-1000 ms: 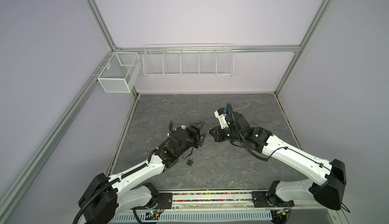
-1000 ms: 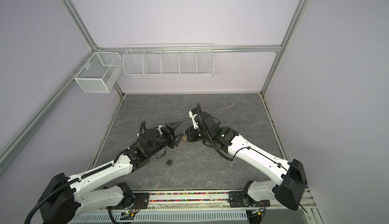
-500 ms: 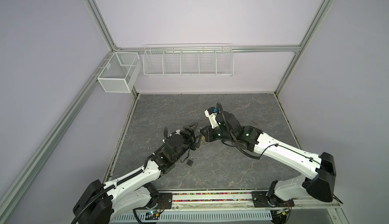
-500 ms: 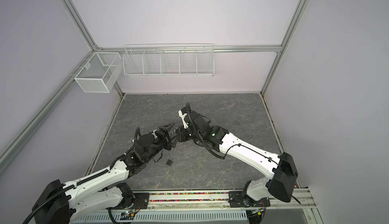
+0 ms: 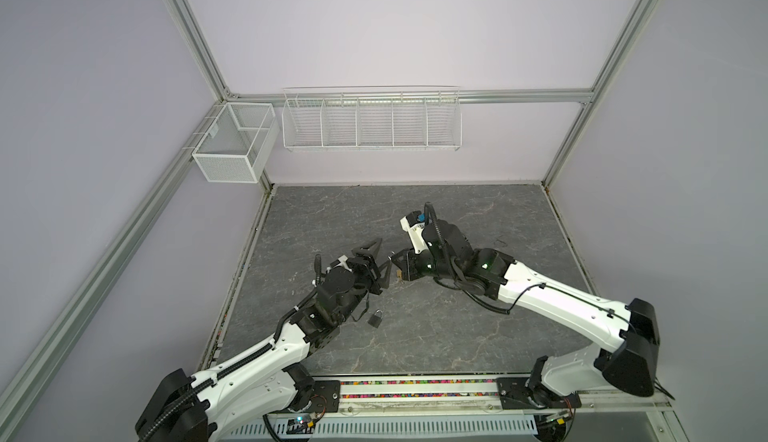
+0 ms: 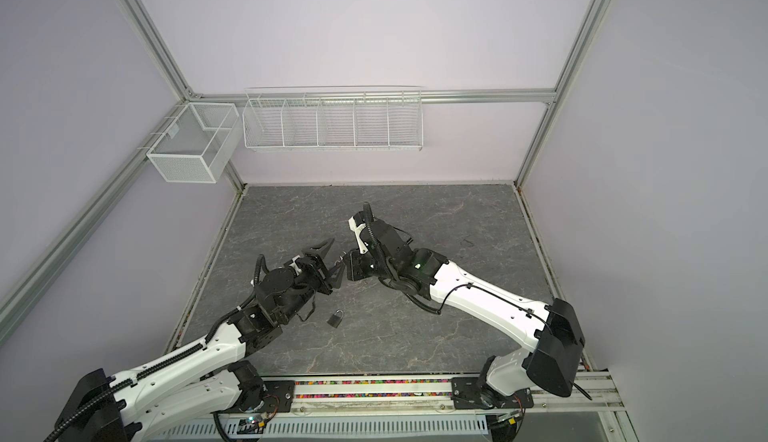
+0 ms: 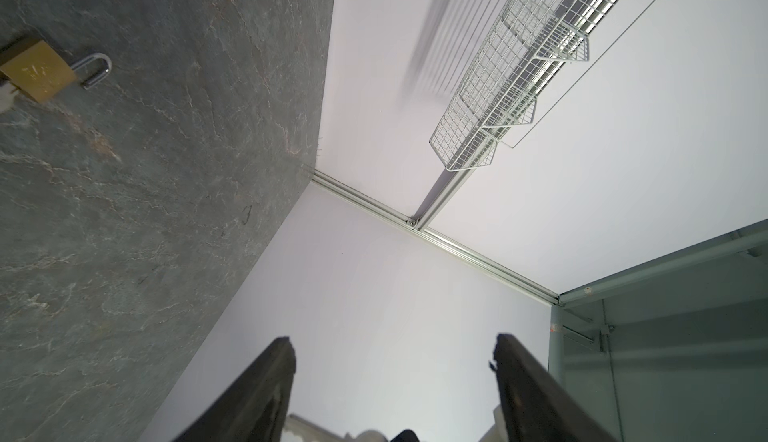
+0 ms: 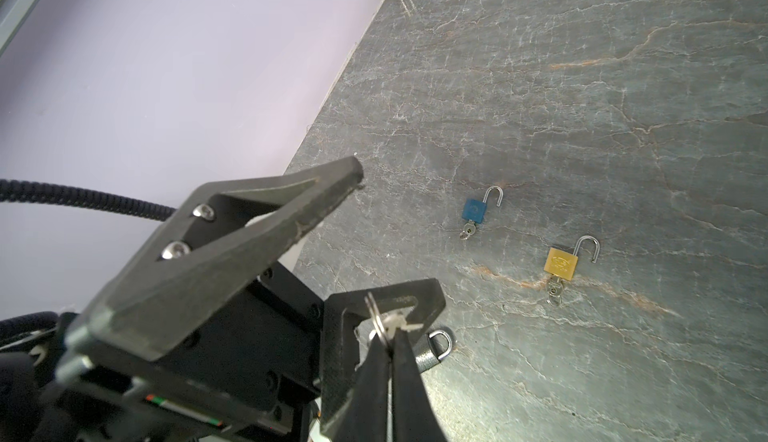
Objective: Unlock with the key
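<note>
My right gripper [image 8: 390, 338] is shut on a small silver key [image 8: 395, 323] with a ring, held up off the table. In both top views it [image 5: 393, 257] meets the tips of my left gripper [image 5: 385, 252], which stands open with nothing between its fingers [image 7: 274, 377]. The key sits right beside one left finger [image 8: 374, 301]. A dark padlock [image 5: 375, 318] with its shackle shut lies on the table below the left wrist. In the right wrist view it [image 8: 434, 350] is partly hidden behind my fingers.
A blue padlock [image 8: 473, 210] and a brass padlock [image 8: 561, 263] lie on the grey stone table [image 5: 457, 336], each with its shackle open and a key in it. A wire rack [image 5: 371, 119] and a mesh basket [image 5: 232, 145] hang on the walls.
Both grippers have shifted a little to the left while staying tip to tip. The right gripper has kept the key. The dark padlock has not moved.
</note>
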Controlling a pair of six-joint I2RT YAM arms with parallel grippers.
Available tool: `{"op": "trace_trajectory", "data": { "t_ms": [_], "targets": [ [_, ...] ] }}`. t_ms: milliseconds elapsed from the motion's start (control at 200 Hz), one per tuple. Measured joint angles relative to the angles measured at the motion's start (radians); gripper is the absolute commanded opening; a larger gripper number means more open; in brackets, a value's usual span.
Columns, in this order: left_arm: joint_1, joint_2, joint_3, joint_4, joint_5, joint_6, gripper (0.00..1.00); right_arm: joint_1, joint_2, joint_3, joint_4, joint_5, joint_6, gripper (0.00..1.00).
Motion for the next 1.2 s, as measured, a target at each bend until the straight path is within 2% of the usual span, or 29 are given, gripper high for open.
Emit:
{"op": "trace_trajectory", "data": {
  "t_ms": [175,405,695,785,1044,1199],
  "targets": [
    [0.0,0.029,0.0,0.011,0.018,-0.002,0.75,0.002,0.019,0.017,0.007,0.0,0.0,0.07],
    [0.0,0.015,0.0,0.023,0.0,-0.013,0.67,0.003,0.018,0.007,0.014,0.005,0.0,0.07],
    [0.0,-0.023,0.0,0.01,-0.05,-0.021,0.5,0.006,0.014,0.001,0.013,0.008,0.0,0.07],
    [0.0,-0.023,-0.001,0.004,-0.058,-0.021,0.42,0.006,0.011,-0.001,0.014,0.009,0.0,0.07],
    [0.0,-0.023,-0.013,-0.007,-0.071,-0.026,0.31,0.006,-0.009,-0.029,0.014,0.016,0.002,0.07],
    [0.0,-0.023,-0.013,-0.023,-0.075,-0.022,0.2,0.007,-0.013,-0.032,0.014,0.016,0.003,0.07]
  ]
}}
